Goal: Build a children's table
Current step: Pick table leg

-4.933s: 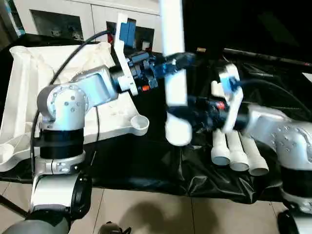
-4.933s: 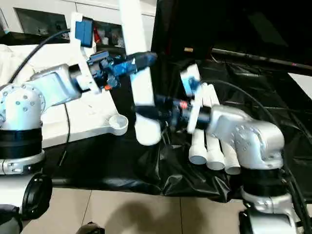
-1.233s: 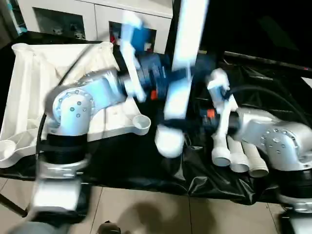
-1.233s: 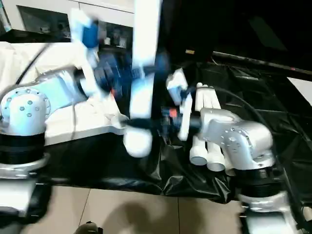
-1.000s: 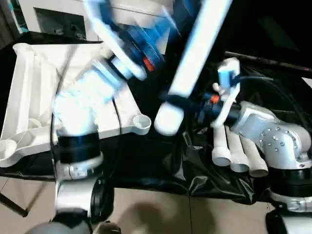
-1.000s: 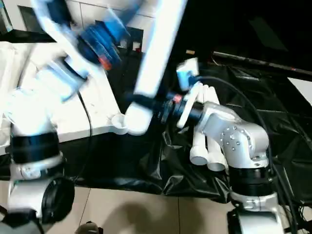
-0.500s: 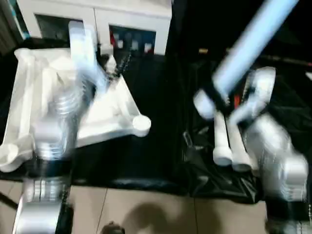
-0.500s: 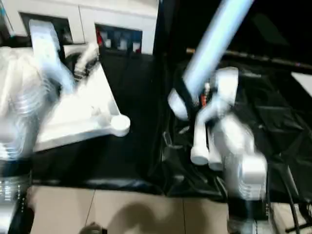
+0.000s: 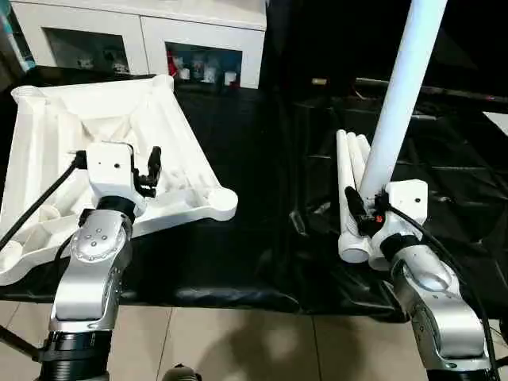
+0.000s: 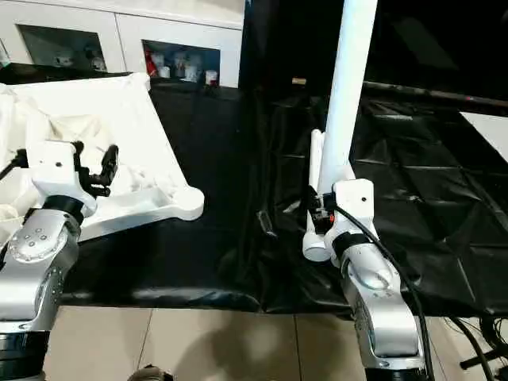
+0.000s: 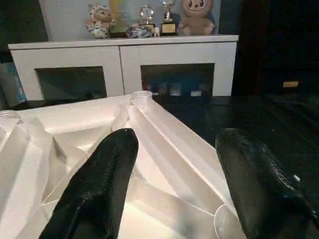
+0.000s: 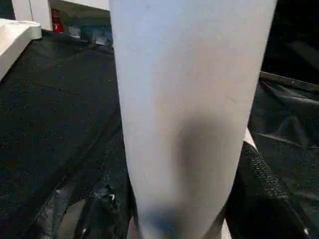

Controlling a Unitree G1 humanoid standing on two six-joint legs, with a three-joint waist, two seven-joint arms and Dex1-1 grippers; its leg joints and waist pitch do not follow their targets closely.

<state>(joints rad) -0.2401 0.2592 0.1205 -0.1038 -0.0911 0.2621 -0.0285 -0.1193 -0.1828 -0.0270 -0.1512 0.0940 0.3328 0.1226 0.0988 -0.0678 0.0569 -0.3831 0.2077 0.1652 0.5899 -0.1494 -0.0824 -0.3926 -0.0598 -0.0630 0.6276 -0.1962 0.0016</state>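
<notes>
Two grippers are showing: my right gripper [image 10: 320, 213], low and right of centre, is clamping one white leg [image 10: 349, 87] that is rising steeply to the top edge. My left gripper [image 9: 151, 168] is hanging spread and empty over the upturned tabletop [image 9: 48, 135] at left. Spare legs [image 9: 347, 171] are lying on the black cloth [image 9: 262, 159] behind the right gripper. I am reading no writing anywhere.

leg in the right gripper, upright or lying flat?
Upright, leaning slightly. The leg rises steeply from the right gripper, while the spare legs lie flat on the black cloth.
</notes>
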